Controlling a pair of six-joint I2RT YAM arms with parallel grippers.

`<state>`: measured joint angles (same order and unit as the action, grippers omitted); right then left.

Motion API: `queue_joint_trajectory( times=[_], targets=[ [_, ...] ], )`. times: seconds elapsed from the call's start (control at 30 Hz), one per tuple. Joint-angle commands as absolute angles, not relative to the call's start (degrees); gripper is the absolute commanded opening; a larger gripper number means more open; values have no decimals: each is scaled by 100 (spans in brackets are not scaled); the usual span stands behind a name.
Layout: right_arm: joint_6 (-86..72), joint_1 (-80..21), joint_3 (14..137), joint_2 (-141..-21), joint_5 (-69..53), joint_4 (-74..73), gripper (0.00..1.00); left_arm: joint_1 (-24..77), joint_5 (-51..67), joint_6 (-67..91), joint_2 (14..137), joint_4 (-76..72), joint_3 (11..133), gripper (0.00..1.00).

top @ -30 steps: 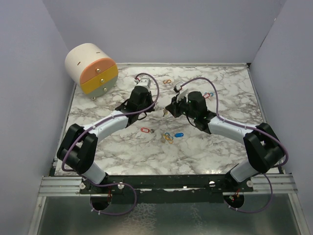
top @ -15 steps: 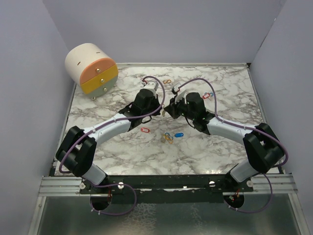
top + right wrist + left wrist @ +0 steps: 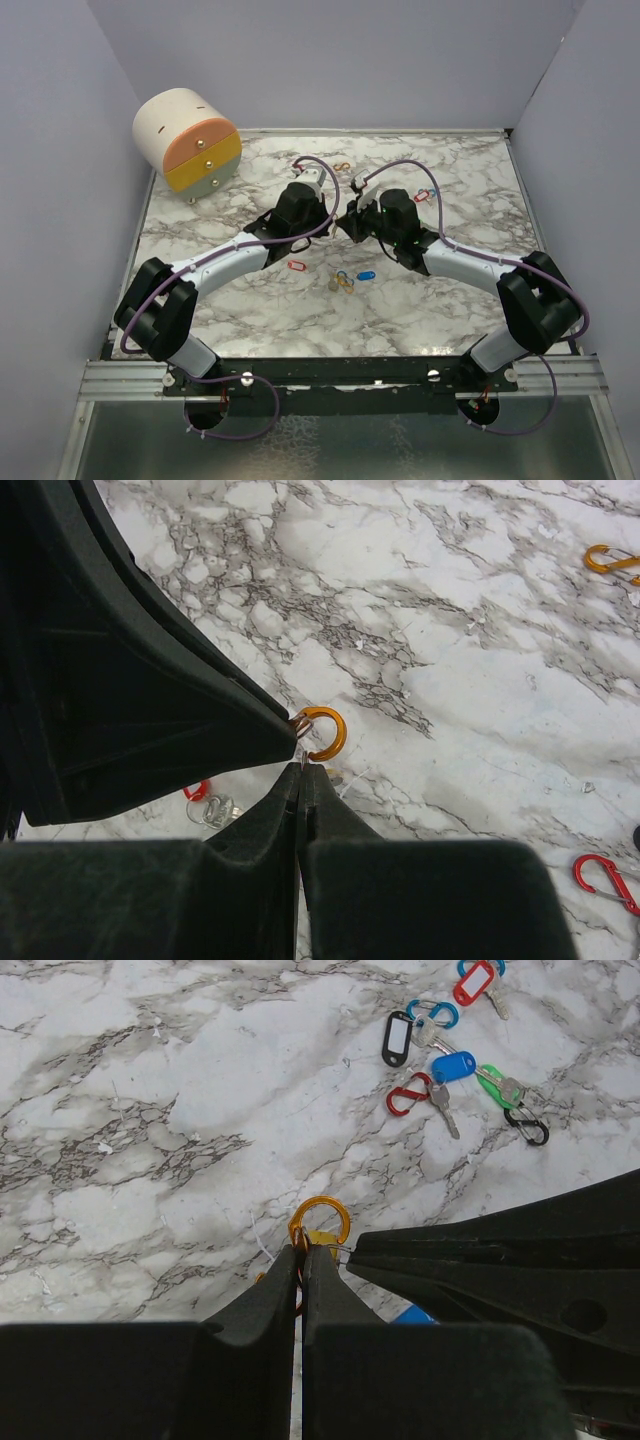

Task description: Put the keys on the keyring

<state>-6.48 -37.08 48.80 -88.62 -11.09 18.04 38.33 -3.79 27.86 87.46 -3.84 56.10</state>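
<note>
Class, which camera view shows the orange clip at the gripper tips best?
Left wrist: the orange clip shows there as a whole loop, close up. Right wrist shows only part of its curve; in top external it is too small to tell.

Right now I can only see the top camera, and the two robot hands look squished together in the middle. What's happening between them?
Observer: The left gripper is shut on a small orange clip, pinching its lower edge.
Operator: What about the other hand?
Observer: The right gripper is shut too, with its tip right beside that clip. I can't tell what it pinches, if anything.
Operator: Are there more keys nearby?
Observer: Yes. The left wrist camera shows a bunch lying on the marble beyond the clip, with a red tag, a black tag, a blue tag and a green tag.
</note>
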Motion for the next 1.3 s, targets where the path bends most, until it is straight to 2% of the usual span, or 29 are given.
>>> queue_joint_trajectory(
  times=[0.0,0.43,0.8,0.9,1.07,1.27],
  targets=[
    [-558,-3753,4922,-8844,-943,1883,1,3858,-248,2704,8757,-378,5761,0],
    [-527,-3753,5008,-8895,-905,1865,1,3911,-197,2594,8709,-176,5792,0],
    [-537,-3760,5101,-8968,-961,1619,1,3823,-1269,2514,8601,87,6086,0],
    [-751,-3759,4875,-9091,-1285,2105,1,3573,-905,2707,8448,-227,5777,0],
    [-430,-3757,5378,-9507,-1015,1549,1,3219,-653,2599,8472,-288,5923,0],
    [-633,-3838,4978,-9520,-1109,2045,1,3217,-430,2632,8595,-461,5638,0]
  ],
)
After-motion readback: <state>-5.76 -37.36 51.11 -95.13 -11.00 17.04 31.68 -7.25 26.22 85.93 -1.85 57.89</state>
